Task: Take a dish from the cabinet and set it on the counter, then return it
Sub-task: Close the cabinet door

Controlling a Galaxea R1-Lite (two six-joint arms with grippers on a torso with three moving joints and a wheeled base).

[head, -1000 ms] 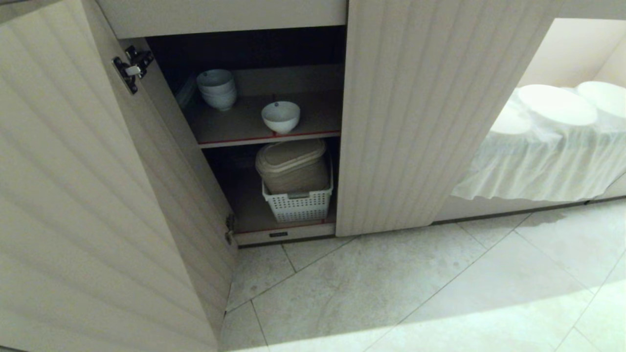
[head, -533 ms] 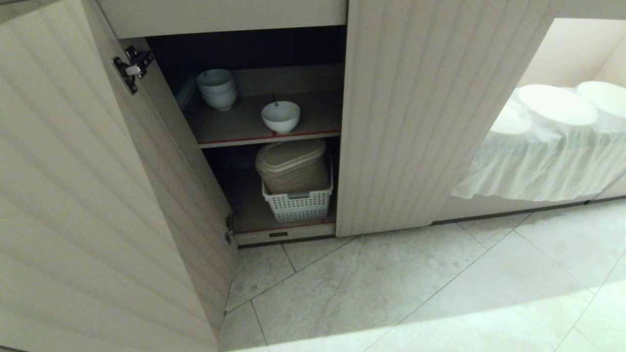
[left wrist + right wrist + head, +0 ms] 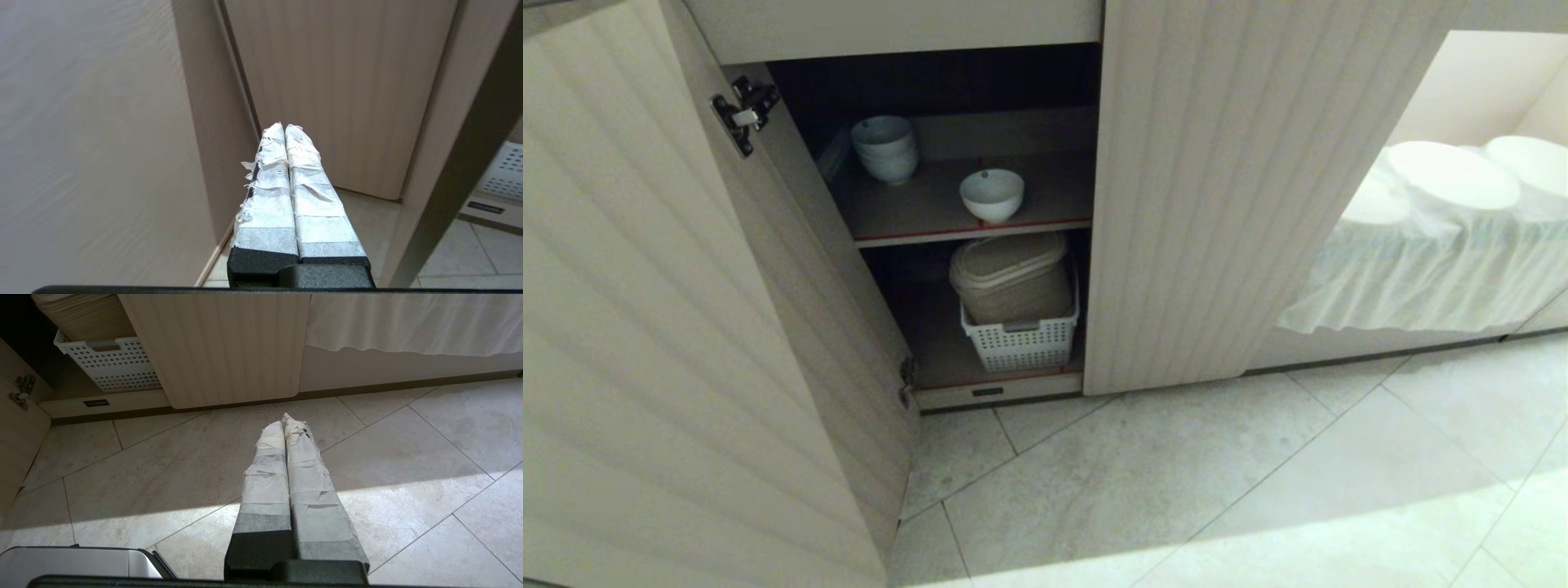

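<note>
Cabinet [image 3: 1241,204]: low, beige, ribbed doors; left door [image 3: 645,327] swung wide, right door shut.
Upper shelf [image 3: 907,208]: red-edged; carries the crockery.
Dish [image 3: 992,194]: single white bowl, upright, at the front edge of the upper shelf, touching nothing.
Stacked bowls [image 3: 885,147]: on the same shelf, behind and left of the dish, well apart from it.
Basket [image 3: 1019,341]: white, perforated, on the shelf below the dish, holding a tan lidded bin [image 3: 1013,273].
Niche [image 3: 1445,237]: right of the cabinet, draped in white cloth.
Left gripper [image 3: 284,130]: taped fingers pressed together, empty; low, outside the open door, not near the dish.
Right gripper [image 3: 287,421]: fingers together, empty; over the floor tiles [image 3: 1176,490] before the cabinet, seemingly parked.
Step in hand: approach, judged; dish not yet taken, counter out of view.
Next move calls for: swinging the left gripper round the door edge, parting its fingers, closing on the dish's rim, clear of the stacked bowls.
</note>
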